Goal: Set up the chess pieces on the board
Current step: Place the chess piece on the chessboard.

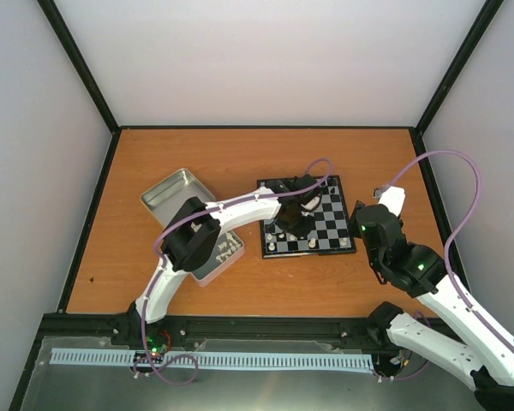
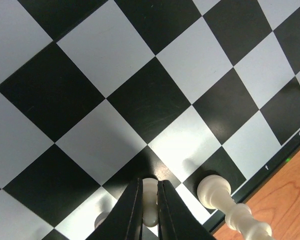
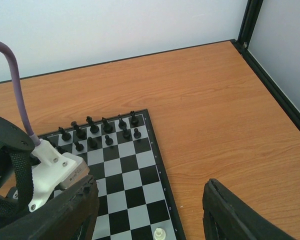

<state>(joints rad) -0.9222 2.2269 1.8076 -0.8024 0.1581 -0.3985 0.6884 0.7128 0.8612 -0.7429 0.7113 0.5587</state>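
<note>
The board [image 1: 330, 224] lies mid-table; it fills the left wrist view [image 2: 140, 100] and shows in the right wrist view [image 3: 135, 185]. My left gripper [image 1: 293, 224] [image 2: 149, 205] is shut on a white chess piece [image 2: 150, 200] just above a black square near the board's near edge. Another white piece [image 2: 216, 194] stands beside it, a third [image 2: 101, 220] is partly hidden on the other side. One white piece [image 3: 160, 233] stands by the board's near right corner. My right gripper [image 3: 150, 210] [image 1: 384, 199] is open and empty over the table right of the board.
Black pieces [image 3: 102, 131] stand in rows at the board's far side. A silver tin [image 1: 178, 193] lies left of the board, its other half [image 1: 225, 253] holding several white pieces. The left arm [image 1: 231, 214] crosses above the tin.
</note>
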